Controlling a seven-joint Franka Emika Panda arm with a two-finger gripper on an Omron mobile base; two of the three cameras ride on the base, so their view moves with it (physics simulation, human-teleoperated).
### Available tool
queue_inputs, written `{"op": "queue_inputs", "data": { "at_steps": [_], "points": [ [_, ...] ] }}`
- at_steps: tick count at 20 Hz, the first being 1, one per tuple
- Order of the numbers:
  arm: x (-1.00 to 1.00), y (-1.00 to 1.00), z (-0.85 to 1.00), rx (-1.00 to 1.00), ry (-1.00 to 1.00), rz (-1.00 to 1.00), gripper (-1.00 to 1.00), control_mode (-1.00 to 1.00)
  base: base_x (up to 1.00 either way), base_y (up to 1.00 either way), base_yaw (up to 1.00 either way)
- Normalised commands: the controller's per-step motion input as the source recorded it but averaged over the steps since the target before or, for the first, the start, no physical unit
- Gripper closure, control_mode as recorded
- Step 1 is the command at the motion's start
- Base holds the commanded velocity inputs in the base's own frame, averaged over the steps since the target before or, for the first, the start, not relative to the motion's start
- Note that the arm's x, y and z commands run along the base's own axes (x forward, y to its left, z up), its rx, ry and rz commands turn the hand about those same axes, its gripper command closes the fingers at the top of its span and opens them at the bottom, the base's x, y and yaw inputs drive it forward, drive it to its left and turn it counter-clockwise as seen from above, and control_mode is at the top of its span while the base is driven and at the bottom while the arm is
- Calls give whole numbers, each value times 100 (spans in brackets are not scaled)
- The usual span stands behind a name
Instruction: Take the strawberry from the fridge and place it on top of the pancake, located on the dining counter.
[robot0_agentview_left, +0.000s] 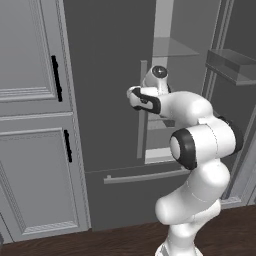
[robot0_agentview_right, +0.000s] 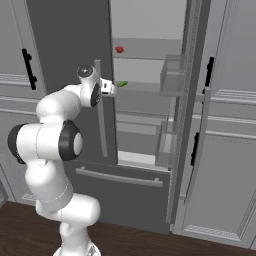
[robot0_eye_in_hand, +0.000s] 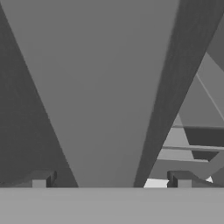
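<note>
our open gripper (robot0_eye_in_hand: 111, 179) straddles the fridge (robot0_agentview_right: 75, 40) handle (robot0_eye_in_hand: 105, 87), which blocks most of our view; strawberry (robot0_agentview_right: 119, 49) sits above a green item (robot0_agentview_right: 121, 84) inside.

Dk grey fridge (robot0_agentview_right: 70, 45), pale inside; red strawberry (robot0_agentview_right: 119, 49); lt grey cabinets (robot0_agentview_left: 30, 125), blk handles.

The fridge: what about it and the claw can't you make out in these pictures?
- Fridge upper shelves: cut off by the top edge of the right base view.
- Strawberry: too small for detail there.
- Green item: too small to identify.
- Claw: in the hand view just the open fingertips clear the bottom edge.
</note>
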Motion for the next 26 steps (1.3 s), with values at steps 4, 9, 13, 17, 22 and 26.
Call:
{"op": "queue_inputs", "data": {
  "at_steps": [4,9,13,17,22,26],
  "points": [
    [43,1,-26,0,0,0,-100,-100,0,0,0],
    [43,2,-24,0,0,0,-100,-100,0,0,0],
    [44,4,-23,0,0,0,-100,-100,0,0,0],
    [56,14,-30,0,0,0,-100,-100,0,0,0],
    [65,18,-38,0,0,0,-100,-100,0,0,0],
    [72,28,-41,0,0,0,100,-100,0,0,0]
  ]
}}
